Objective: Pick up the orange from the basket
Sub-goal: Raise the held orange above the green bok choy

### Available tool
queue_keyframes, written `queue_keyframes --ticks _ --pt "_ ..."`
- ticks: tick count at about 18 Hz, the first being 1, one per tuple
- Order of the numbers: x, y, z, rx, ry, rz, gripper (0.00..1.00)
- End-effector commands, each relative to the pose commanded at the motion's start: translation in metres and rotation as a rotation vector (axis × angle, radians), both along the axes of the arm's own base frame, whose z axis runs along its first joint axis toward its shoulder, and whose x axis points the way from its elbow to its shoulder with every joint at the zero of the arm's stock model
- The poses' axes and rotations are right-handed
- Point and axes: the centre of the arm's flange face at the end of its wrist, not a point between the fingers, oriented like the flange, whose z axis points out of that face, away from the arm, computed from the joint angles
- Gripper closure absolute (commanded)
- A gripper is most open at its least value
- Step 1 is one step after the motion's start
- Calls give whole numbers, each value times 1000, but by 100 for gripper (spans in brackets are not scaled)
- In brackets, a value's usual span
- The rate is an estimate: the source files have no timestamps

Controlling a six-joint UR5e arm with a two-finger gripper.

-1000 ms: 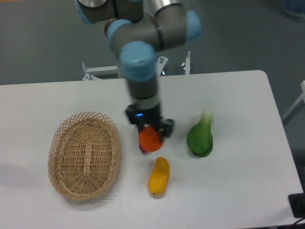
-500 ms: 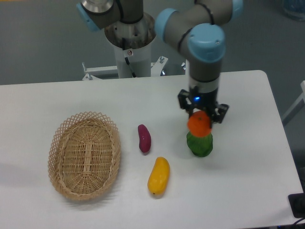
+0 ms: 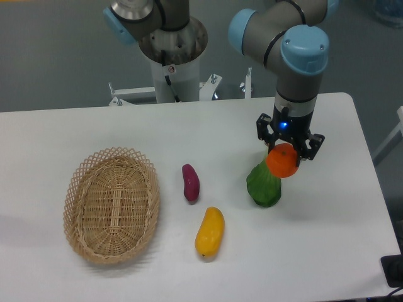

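One orange (image 3: 281, 162) clamped between the jaws of the gripper (image 3: 286, 153), hanging above the table (image 3: 327, 239) by the green vegetable (image 3: 264, 185), well apart from the empty basket (image 3: 112, 204), evidently already lifted out.

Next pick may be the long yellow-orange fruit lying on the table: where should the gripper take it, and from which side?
Grip the long yellow-orange fruit across its narrow middle, coming straight down from above; it lies flat, apart from the purple vegetable.

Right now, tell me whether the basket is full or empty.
Empty. The basket shows only bare woven wicker inside; the orange is held in the tool over the table's right side.
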Motion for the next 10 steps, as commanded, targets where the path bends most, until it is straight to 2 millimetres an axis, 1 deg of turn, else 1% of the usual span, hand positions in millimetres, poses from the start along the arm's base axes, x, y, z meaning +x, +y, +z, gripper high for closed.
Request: queue_keyframes --ticks 10 --pt "1 1 0 7 3 1 46"
